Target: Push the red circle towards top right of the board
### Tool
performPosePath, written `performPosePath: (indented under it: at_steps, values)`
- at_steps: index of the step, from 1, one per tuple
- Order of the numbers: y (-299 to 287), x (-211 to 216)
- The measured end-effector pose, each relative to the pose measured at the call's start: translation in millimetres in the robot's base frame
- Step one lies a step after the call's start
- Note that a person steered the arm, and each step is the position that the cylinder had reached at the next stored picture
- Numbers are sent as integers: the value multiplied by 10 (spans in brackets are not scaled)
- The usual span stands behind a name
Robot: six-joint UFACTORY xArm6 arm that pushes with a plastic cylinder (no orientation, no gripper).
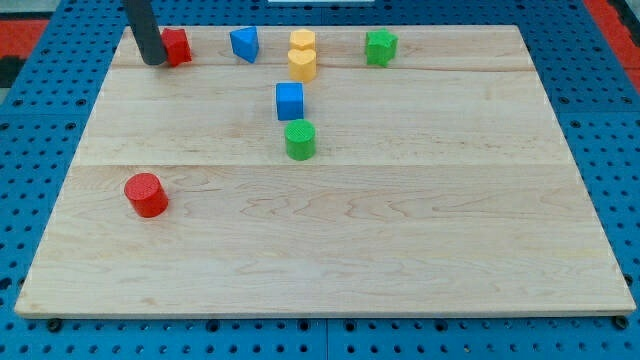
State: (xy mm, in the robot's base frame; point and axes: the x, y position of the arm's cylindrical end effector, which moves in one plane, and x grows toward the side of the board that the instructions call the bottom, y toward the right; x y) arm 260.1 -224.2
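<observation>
1. Camera view showed my tip (154, 62) planted at the board's (400, 260) top-left corner, touching or nearly touching the left side of a red block (177, 46) whose shape I could not make out.
2. No jaws existed on this rig to be wide or narrow; the rod held nothing and only its lower end met the wood.
3. The red circle (147, 194) sat near the view's left edge, roughly mid-height on the board, well apart from my tip and almost straight below it in the view.
4. The goal corner lay up and far to the view's right, so, as I judged it, the tip needed to come round to the circle's lower-left side before any push could carry it that way.
5. A line from the circle to that corner passed close to the green cylinder (300, 139) and the blue cube (289, 100), with the yellow blocks (302, 56) and the green block (380, 46) nearer the top; a collision looked possible.
6. The blue triangular block (244, 44) stood clear of that path.
</observation>
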Motion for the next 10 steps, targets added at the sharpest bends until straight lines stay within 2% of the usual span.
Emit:
performPosePath:
  at_steps: [1,2,3,5,7,9,10]
  values:
    - [65,-23]
    - [-46,490]
    - [-687,1262]
    - [-800,2174]
    - [-808,2171]
    - [274,1413]
    - [545,1116]
